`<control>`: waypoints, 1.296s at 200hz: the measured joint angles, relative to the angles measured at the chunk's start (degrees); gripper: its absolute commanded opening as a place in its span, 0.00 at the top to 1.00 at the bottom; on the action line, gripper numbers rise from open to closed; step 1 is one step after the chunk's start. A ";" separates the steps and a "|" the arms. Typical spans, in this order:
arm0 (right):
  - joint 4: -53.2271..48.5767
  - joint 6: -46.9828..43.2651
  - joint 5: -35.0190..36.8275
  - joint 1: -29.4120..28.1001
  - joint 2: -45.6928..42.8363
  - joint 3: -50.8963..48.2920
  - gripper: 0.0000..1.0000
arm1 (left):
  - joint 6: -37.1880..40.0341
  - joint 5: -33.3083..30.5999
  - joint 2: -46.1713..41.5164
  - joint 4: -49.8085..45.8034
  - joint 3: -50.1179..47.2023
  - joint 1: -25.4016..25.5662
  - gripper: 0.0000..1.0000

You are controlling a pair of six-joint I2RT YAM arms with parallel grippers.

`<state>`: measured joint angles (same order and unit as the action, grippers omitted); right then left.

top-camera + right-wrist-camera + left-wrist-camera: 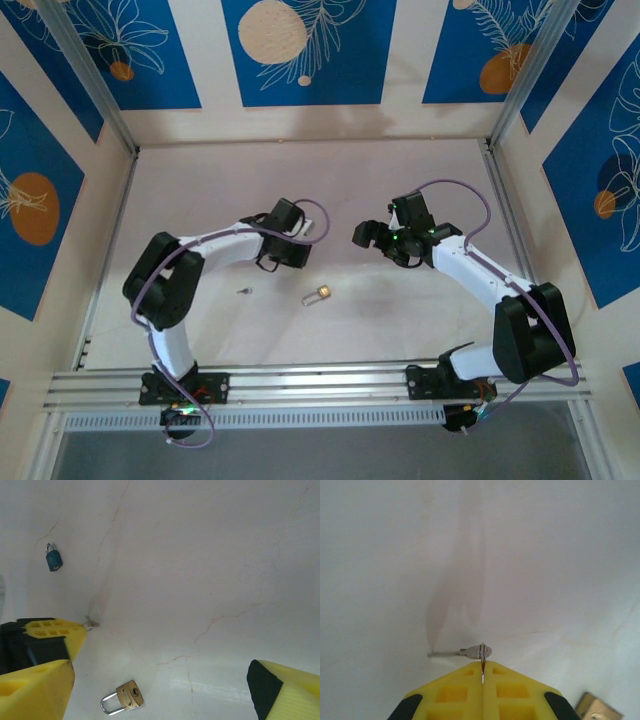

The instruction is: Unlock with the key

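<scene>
The light, likely slippery key (465, 653) is pinched by its head in the left tool (482, 667). Right tool (160, 680) is spread open.

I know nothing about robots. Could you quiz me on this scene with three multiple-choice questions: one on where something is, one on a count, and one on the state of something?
1. Where is the brass padlock?
A) lying on the table
B) held up in the air
C) hanging on the back wall

2. How many padlocks does the right wrist view show?
A) one
B) two
C) four

3. What is the left gripper doing?
A) standing wide open
B) shut on the key
C) shut on a padlock

Answers:
1. A: it lies flat on the table with nothing touching it.
2. B: there is the brass one and a small teal padlock farther off.
3. B: its yellow fingers are pressed together, with the key pinched at their tips.
</scene>
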<state>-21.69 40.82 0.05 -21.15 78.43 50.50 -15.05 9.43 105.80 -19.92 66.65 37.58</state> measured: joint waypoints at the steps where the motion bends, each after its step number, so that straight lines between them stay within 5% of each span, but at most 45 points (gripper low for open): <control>1: 0.00 0.02 0.00 0.00 0.00 -0.02 0.10 | 0.00 0.07 0.15 0.02 0.15 0.11 1.00; 47: -0.22 0.00 0.63 0.57 -1.09 -1.97 0.10 | 0.48 2.84 8.09 0.07 8.39 5.68 0.99; 116: -0.79 -0.02 1.53 3.04 -3.96 -4.24 0.12 | 2.29 3.98 9.60 -1.84 12.70 6.12 0.35; 138: -1.57 -0.26 2.97 2.32 -3.61 -4.04 0.32 | 2.64 2.71 7.65 -4.09 12.55 5.86 0.31; 153: -2.84 -0.17 4.70 0.85 -1.79 -2.73 0.59 | 2.51 0.70 4.74 -5.27 11.74 5.20 0.32; 171: -5.18 0.17 7.65 -1.88 2.03 0.61 0.74 | 1.20 -3.26 -0.76 -5.31 8.90 3.39 0.32; 190: -7.06 0.83 10.32 -5.11 7.74 5.53 0.74 | -1.77 -9.16 -7.37 -4.44 2.93 0.59 0.26; 215: -9.94 0.87 13.66 -10.08 15.32 12.28 0.68 | -5.95 -16.65 -14.43 -3.17 -6.40 -2.38 0.00; 259: -13.49 1.11 16.85 -16.39 24.98 19.98 0.62 | -11.72 -23.52 -26.40 -1.84 -18.16 -3.21 0.00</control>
<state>-35.18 41.93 16.91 -37.54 103.42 70.48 -26.76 -14.09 79.40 -21.76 48.49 34.37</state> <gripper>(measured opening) 0.376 0.998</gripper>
